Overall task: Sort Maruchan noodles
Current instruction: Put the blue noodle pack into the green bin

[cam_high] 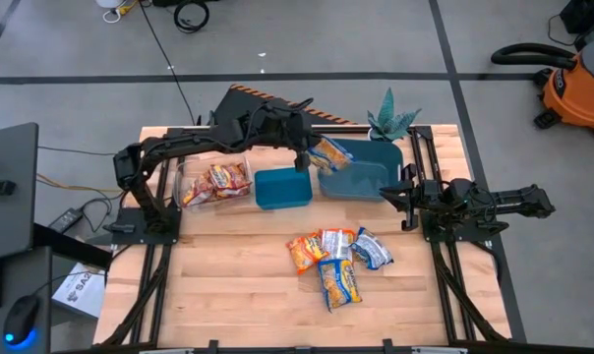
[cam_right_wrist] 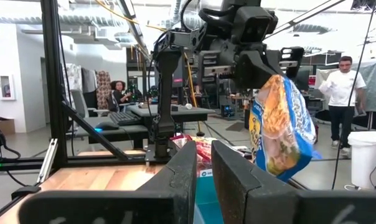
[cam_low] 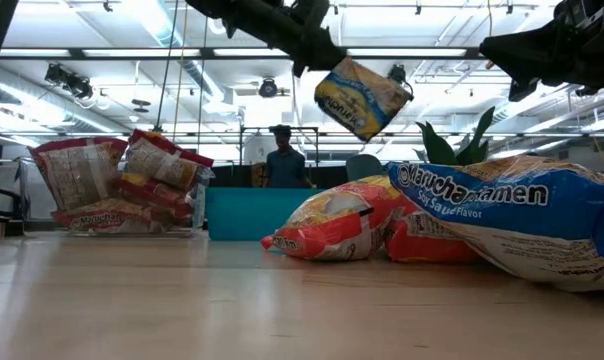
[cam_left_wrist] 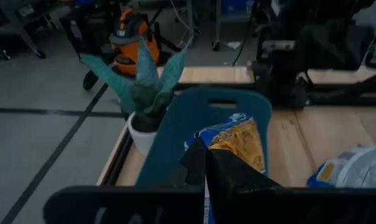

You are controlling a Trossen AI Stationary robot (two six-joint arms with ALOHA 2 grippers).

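Crinkly yellow-and-blue noodle packet, dangling

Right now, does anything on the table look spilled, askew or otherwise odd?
Nothing odd. The left tool holds a blue-and-yellow Maruchan packet dangling over the larger teal bin; the unsorted packets lie in a loose overlapping heap.

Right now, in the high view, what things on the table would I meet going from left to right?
Clear box of red packets → small teal bin → blue-and-yellow packet held by the left hand → large teal bin → resting right hand.
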